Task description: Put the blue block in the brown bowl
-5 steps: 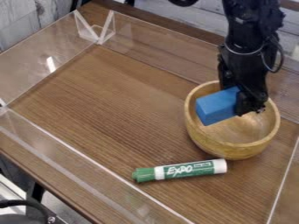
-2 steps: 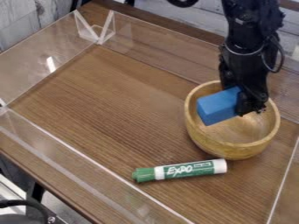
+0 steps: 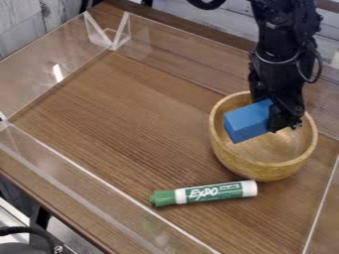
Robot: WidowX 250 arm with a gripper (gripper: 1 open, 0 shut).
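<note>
My gripper (image 3: 277,111) grips the blue block (image 3: 247,121), which juts toward nine o'clock from the fingers, inside the brown bowl (image 3: 264,159)'s rim.

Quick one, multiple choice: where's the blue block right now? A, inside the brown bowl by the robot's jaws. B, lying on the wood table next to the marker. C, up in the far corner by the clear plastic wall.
A: the blue block sits within the rim of the brown bowl, against the gripper, while the marker lies alone on the table in front.
</note>
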